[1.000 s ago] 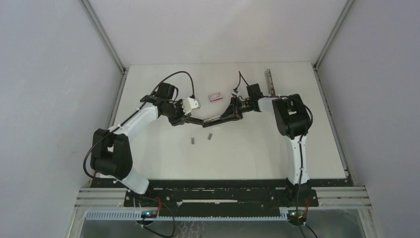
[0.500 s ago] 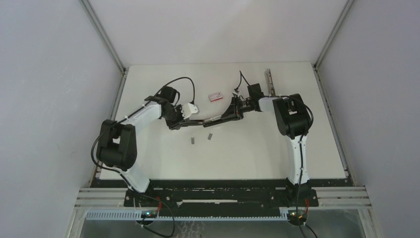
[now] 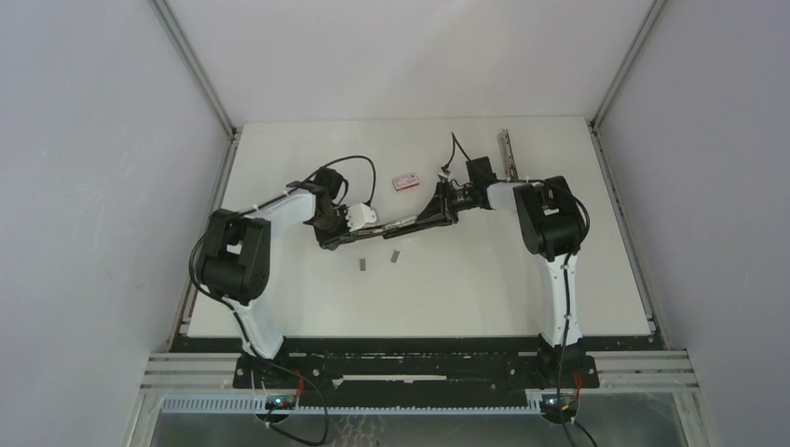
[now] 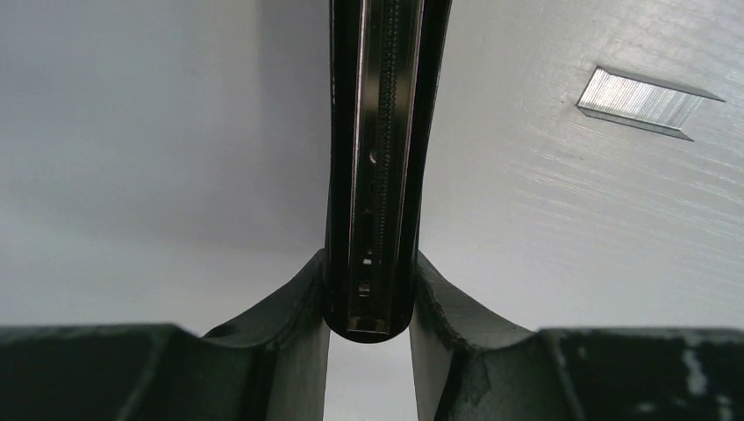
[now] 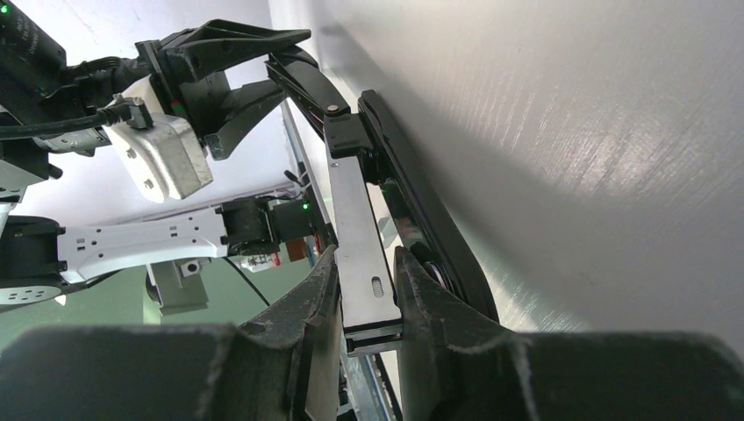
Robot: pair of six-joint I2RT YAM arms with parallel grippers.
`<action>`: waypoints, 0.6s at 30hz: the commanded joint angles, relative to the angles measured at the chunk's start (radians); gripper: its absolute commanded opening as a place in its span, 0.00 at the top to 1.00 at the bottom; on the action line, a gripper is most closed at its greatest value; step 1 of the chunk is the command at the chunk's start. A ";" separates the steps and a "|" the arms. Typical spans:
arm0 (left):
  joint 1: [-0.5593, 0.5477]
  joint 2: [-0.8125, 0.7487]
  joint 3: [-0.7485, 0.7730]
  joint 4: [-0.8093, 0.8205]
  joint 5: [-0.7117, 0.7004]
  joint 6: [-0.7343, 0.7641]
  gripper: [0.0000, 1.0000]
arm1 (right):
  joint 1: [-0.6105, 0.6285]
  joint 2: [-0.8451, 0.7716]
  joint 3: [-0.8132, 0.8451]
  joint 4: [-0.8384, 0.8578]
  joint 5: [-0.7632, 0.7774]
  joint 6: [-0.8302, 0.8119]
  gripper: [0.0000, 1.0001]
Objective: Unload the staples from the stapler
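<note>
Since the earlier top view, your left arm is folding in closer. Its elbow is now sitting nearer the middle of the table (image 3: 466, 298), and the left gripper (image 3: 371, 225) is lying lower and more in line with the stapler (image 3: 402, 223), whose left end is now sitting lower. Your right arm is keeping its pose.

You are holding the stapler by both ends, stretched out between the two claws near the table's centre. On the left wrist view, the fingers (image 4: 298, 303) are pressing on either side of the rounded end of a black channel, with a coiled spring showing along its inside. On the right wrist view, the right gripper (image 5: 368, 294) is clamping the square end of the silvery magazine rail, while the black arm of the stapler is angling away beside it.

The staples (image 3: 360, 264) are lying on the table as two short grey strips, one beside the other, on the near side of the stapler and apart from it. One strip is showing at the upper right of the left wrist view, clear of the fingers.

A red-and-white box (image 3: 404, 182) is sitting just beyond the stapler. A thin metal bar (image 3: 506, 154) is lying towards the far right.
</note>
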 commanded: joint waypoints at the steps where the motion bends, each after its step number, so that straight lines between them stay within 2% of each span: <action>1: -0.004 0.020 0.065 -0.044 -0.079 0.049 0.67 | -0.026 -0.037 0.006 -0.014 0.107 -0.007 0.89; 8: -0.005 0.032 0.091 -0.066 -0.073 0.052 0.55 | -0.025 -0.037 0.006 -0.012 0.106 -0.008 0.85; 14: -0.006 0.022 0.088 -0.068 -0.068 0.048 0.50 | -0.024 -0.044 0.006 -0.012 0.107 -0.007 0.79; 18: -0.005 -0.003 0.088 -0.065 -0.066 0.041 0.50 | -0.024 -0.051 0.016 -0.038 0.116 -0.026 0.70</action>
